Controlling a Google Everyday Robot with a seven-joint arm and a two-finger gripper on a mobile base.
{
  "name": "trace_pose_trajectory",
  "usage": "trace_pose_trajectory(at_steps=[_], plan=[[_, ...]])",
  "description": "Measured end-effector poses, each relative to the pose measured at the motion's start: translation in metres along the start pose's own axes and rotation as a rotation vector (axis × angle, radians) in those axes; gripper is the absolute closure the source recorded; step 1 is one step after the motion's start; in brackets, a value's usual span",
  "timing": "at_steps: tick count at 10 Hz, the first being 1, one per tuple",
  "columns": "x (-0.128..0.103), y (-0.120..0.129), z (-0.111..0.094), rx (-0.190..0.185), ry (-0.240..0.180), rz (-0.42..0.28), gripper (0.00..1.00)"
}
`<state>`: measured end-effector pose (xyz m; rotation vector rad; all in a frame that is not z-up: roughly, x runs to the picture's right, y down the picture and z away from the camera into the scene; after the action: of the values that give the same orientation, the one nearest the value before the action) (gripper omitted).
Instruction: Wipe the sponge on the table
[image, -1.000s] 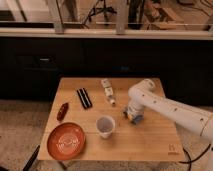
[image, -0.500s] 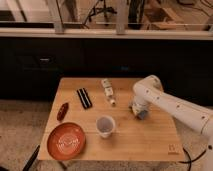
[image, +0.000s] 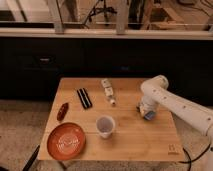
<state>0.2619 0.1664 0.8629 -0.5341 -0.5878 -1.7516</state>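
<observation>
The sponge (image: 149, 116) is a small blue block resting on the right part of the light-wood table (image: 130, 142). My gripper (image: 146, 112) comes down from the white arm that enters from the right. It is shut on the sponge and presses it against the tabletop. The gripper body hides most of the sponge, so only its blue lower edge shows.
A white cup (image: 105, 126) stands near the table's middle. An orange plate (image: 66, 141) sits at the front left, with a small red-brown item (image: 62, 111) behind it. A black bar (image: 84, 98) and a lying white bottle (image: 107, 91) are toward the back. A dark cabinet wall stands behind.
The gripper has slid the sponge to the right across the tabletop, away from the cup and toward the right edge. Nothing else moved.
</observation>
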Motion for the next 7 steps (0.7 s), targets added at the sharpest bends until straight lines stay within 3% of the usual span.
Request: trace_pose_trajectory(at_steps=[4, 7], plan=[[-0.045, 0.017, 0.002, -0.005, -0.033, 0.049, 1.0], [-0.069, 0.015, 0.001, -0.004, -0.045, 0.052, 1.0]])
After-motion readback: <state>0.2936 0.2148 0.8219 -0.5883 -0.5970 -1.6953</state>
